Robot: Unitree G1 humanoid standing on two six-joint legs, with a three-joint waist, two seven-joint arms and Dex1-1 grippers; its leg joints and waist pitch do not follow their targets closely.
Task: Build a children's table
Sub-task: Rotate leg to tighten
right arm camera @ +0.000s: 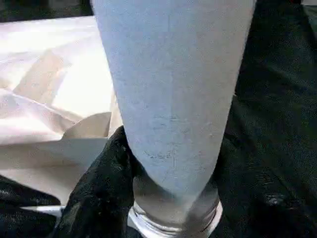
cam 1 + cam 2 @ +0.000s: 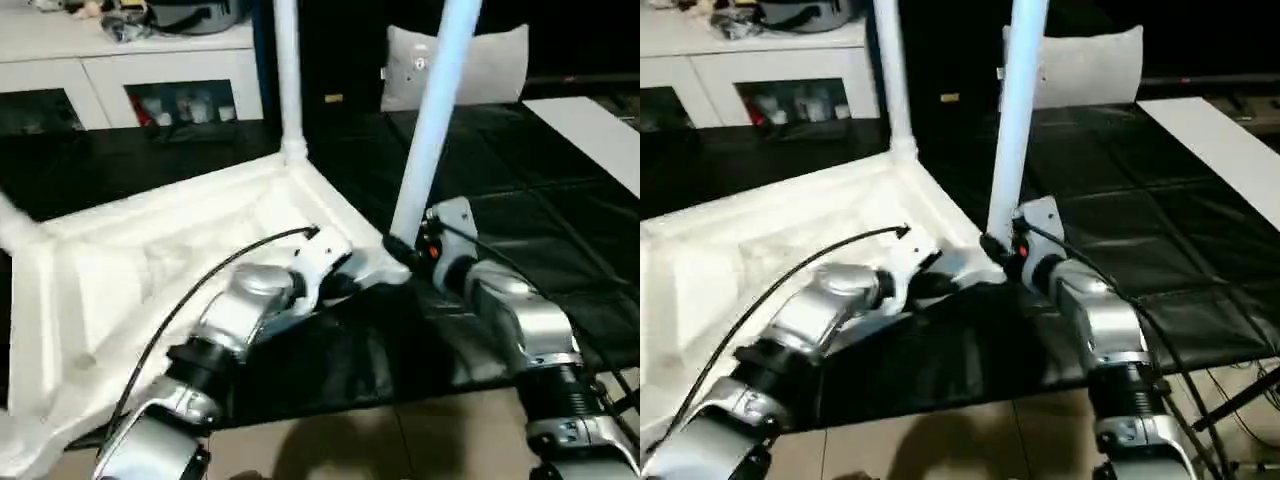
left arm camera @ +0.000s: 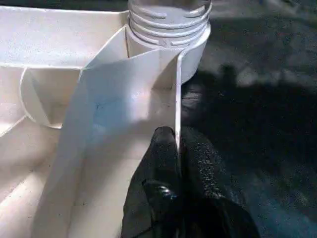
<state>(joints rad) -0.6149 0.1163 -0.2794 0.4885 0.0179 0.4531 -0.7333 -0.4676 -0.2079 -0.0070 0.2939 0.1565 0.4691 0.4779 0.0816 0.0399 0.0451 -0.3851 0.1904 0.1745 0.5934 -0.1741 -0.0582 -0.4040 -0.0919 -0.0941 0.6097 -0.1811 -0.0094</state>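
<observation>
A: Here, where does the table top (image 2: 150, 250) lie?

B: Upside down on black floor mats (image 2: 520, 190), before a white cabinet (image 2: 130, 70) and a grey cushion (image 2: 480, 65).

A: And the grippers?

B: The left gripper (image 3: 177, 148) pinches the rim wall beside the corner socket (image 3: 171, 29). The right gripper (image 1: 163, 163) clasps the near leg (image 2: 435, 110); another leg (image 2: 288, 70) stands behind.

No text, label, brand, number or sign could be read anywhere in the views. A small dark mark sat on the grey cushion (image 2: 470, 65) behind the upright leg (image 2: 432, 120), too blurred to make out. The things behind the glass doors of the white cabinet (image 2: 150, 80) showed only as smudges of colour, with no legible lettering.
</observation>
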